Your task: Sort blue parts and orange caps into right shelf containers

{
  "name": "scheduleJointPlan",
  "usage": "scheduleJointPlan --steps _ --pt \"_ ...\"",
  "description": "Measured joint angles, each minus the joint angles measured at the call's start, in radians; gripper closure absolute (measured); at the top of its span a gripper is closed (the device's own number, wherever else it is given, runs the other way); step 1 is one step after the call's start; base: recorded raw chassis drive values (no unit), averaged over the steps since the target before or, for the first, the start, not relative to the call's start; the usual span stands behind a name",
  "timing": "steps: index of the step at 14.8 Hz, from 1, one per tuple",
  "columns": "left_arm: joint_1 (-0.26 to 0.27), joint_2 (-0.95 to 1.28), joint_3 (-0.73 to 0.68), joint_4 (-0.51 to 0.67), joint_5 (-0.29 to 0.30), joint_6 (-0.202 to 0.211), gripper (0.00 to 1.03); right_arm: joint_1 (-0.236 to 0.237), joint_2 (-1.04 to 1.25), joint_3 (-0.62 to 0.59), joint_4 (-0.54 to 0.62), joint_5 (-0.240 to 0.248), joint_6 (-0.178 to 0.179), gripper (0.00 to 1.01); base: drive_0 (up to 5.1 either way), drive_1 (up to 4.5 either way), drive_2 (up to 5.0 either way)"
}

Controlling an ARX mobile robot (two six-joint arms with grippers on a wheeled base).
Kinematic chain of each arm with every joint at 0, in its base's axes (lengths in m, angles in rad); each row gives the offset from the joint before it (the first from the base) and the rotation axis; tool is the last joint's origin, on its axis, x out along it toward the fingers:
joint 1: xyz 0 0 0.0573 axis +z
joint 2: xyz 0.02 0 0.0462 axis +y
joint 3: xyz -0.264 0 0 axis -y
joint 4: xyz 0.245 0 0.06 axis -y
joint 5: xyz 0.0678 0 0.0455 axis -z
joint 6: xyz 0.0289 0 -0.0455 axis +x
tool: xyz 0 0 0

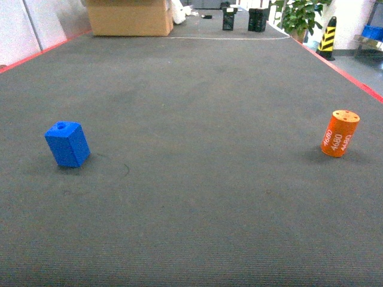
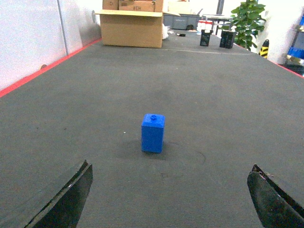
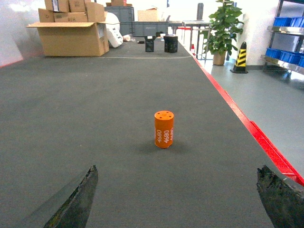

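Note:
A blue part stands upright on the grey mat at the left; in the left wrist view the blue part is straight ahead of my left gripper, which is open and empty, well short of it. An orange cap marked 4680 stands at the right; the orange cap is ahead of my right gripper, also open and empty. Neither gripper shows in the head view. The right shelf with blue containers is far off to the right.
A red edge borders the mat on the right, with floor beyond. At the far end are a cardboard box, two black boxes, a potted plant and a yellow-black bollard.

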Motion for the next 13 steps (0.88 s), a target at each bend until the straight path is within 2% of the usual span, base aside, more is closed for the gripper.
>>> scheduleJointPlan --steps 13 --pt "0.000 0.000 0.000 0.000 0.000 0.000 0.05 0.000 0.000 0.000 0.000 0.000 0.000 0.03 0.0 0.00 0.0"
